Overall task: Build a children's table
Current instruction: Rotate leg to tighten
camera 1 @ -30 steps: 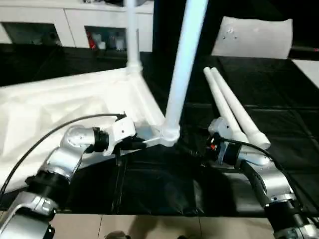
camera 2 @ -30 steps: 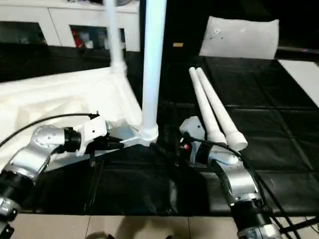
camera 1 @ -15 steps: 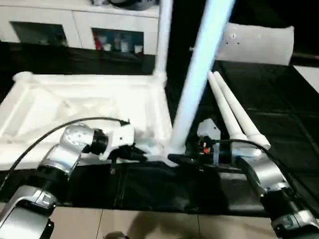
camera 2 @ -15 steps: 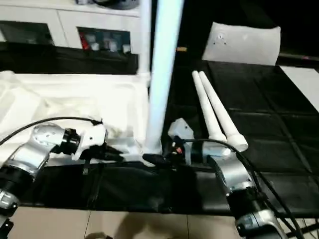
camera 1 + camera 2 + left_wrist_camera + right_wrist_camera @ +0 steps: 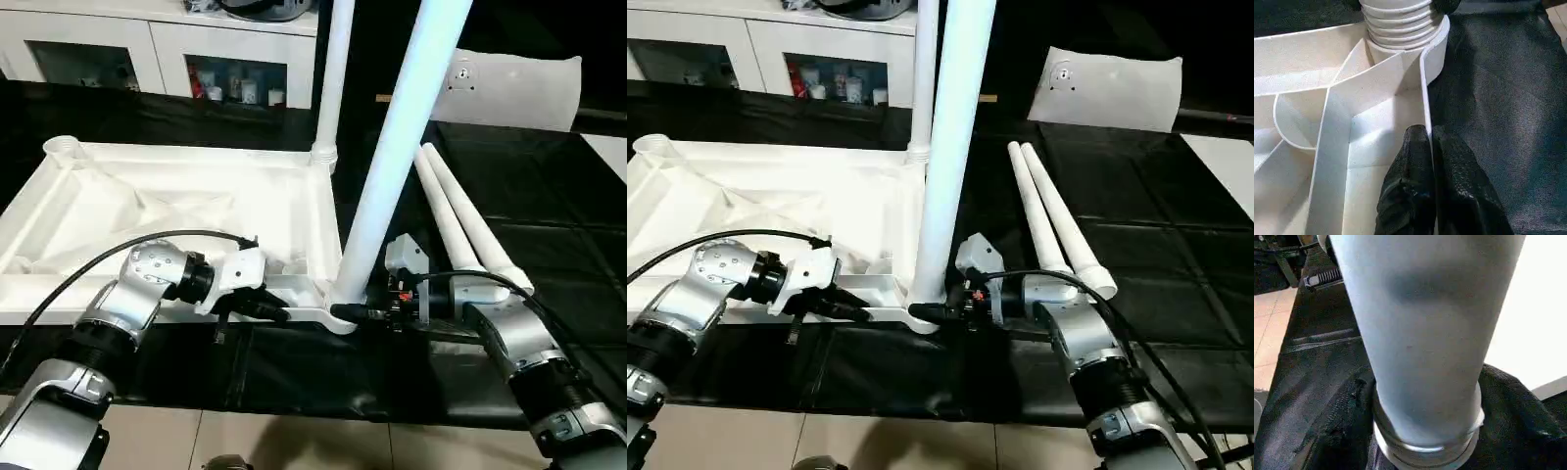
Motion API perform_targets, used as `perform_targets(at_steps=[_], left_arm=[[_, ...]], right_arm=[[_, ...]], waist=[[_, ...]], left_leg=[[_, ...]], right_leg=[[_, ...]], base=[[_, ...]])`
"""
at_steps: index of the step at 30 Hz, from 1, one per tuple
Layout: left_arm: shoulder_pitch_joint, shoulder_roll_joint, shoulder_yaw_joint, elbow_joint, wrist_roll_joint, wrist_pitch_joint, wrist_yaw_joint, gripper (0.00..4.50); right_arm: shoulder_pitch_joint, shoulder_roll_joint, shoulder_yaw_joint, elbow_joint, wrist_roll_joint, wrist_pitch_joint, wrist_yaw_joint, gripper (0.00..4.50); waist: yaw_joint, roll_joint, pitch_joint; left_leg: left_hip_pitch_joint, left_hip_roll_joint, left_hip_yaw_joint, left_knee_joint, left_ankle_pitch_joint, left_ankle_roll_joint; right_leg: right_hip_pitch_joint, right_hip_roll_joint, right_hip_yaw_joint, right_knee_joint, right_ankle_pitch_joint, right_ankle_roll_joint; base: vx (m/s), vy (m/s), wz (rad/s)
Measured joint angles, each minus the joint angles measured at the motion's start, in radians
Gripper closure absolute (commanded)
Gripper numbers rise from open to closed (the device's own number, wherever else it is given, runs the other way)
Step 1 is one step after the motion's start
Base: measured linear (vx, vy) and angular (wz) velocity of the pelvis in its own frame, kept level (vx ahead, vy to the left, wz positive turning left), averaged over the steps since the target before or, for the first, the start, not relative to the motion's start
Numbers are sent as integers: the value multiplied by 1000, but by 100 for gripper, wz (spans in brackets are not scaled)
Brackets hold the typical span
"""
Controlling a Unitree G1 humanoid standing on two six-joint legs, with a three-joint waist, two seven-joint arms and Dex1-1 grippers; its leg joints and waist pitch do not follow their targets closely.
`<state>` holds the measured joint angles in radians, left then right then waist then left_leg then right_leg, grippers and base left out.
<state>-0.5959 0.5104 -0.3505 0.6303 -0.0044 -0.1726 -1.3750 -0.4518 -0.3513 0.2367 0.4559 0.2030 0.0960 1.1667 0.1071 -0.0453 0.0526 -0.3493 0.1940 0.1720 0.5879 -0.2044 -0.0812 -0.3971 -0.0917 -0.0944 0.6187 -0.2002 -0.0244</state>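
Observation:
The children's table top [image 5: 147, 211] lies upside down on the black mat, ribbed side up. Two white legs stand in its right-hand sockets: the near leg [image 5: 392, 166] and the far leg [image 5: 333, 78]. Two loose legs [image 5: 460, 220] lie side by side on the mat to the right. My left gripper [image 5: 279, 311] is shut on the top's thin front rim [image 5: 1426, 88], just left of the near corner socket. My right gripper [image 5: 348, 313] reaches in from the right, and its fingers [image 5: 1352, 431] lie against both sides of the near leg's base [image 5: 1425, 357].
An empty corner socket [image 5: 61, 147] shows at the top's far left. A flat whitish plastic bag [image 5: 514, 88] lies at the back right. White cabinets [image 5: 147, 49] stand behind the mat [image 5: 549, 196]. Pale floor tiles [image 5: 294, 441] border the mat's near edge.
The view has tilted and shifted. My right gripper has moved left from beside the loose legs to the near leg's base, and its fingers have narrowed around it. The left gripper keeps its hold.

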Motion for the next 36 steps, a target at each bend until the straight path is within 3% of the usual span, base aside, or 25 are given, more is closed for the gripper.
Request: perform_targets(at_steps=[6,9,10,13,16,18,24,25,26,28,33,36], left_arm=[[-3,-21,11,-2,3,82,46,450],[6,-48,28,-21,7,156,101,450],[11,-56,34,-28,9,180,126,450],[48,-137,88,-99,30,333,305,450],[73,-212,92,-161,42,440,422,450],[77,-250,100,-176,64,479,505,450],[87,-346,109,-225,116,567,673,450],[92,-346,109,-238,116,577,678,450],[96,-345,109,-249,116,582,679,450],[102,-328,98,-265,116,578,677,450],[110,-251,93,-279,114,518,612,450],[115,-216,93,-283,108,477,572,450]], right_arm=[[9,24,-24,2,0,36,-35,178],[26,54,-38,2,-7,44,-117,178],[31,69,-46,4,-12,44,-154,178],[48,186,-136,24,-26,70,-415,178],[41,228,-171,41,-47,75,-555,178],[13,279,-193,77,-68,74,-668,178],[-57,345,-221,144,-121,75,-859,178],[-58,351,-227,145,-122,75,-863,178],[-58,354,-230,145,-122,73,-863,143],[-57,358,-230,145,-121,64,-862,122],[-10,350,-226,95,-86,28,-761,62],[25,317,-206,52,-76,22,-682,52]], waist=[[8,4,-2],[5,7,0],[2,9,1],[-18,13,0],[-33,22,-5],[-45,23,-6],[-54,26,-7],[-55,25,-8],[-55,25,-8],[-57,25,-8],[-58,24,-9],[-58,24,-9]], left_leg=[[1,0,0,0,1,-1],[11,0,0,0,1,-2],[17,0,0,0,1,-2],[18,0,-1,0,1,-2],[16,-3,0,-1,1,-2],[18,-3,0,0,1,-2],[16,-3,-1,-2,1,-2],[16,-2,-1,-2,1,-2],[14,-2,-1,-3,1,-2],[11,-2,-1,-3,1,-2],[10,-2,-1,-13,1,-2],[6,0,-1,-14,1,-2]], right_leg=[[5,0,0,2,0,0],[12,0,0,2,-1,2],[15,0,0,1,-3,6],[17,0,0,-5,-4,6],[18,-1,2,-12,-4,6],[18,-1,1,-11,-4,7],[15,-1,1,-12,-4,7],[14,0,1,-12,-4,7],[14,0,1,-11,-4,7],[13,0,1,-11,-2,10],[9,1,0,-9,-1,10],[4,3,0,-8,-1,7]], base=[[0,0,0],[0,0,0],[0,0,0],[0,0,0],[0,0,0],[0,0,0],[0,0,0],[0,0,0],[0,0,0],[0,0,0],[0,0,0],[0,0,0]])
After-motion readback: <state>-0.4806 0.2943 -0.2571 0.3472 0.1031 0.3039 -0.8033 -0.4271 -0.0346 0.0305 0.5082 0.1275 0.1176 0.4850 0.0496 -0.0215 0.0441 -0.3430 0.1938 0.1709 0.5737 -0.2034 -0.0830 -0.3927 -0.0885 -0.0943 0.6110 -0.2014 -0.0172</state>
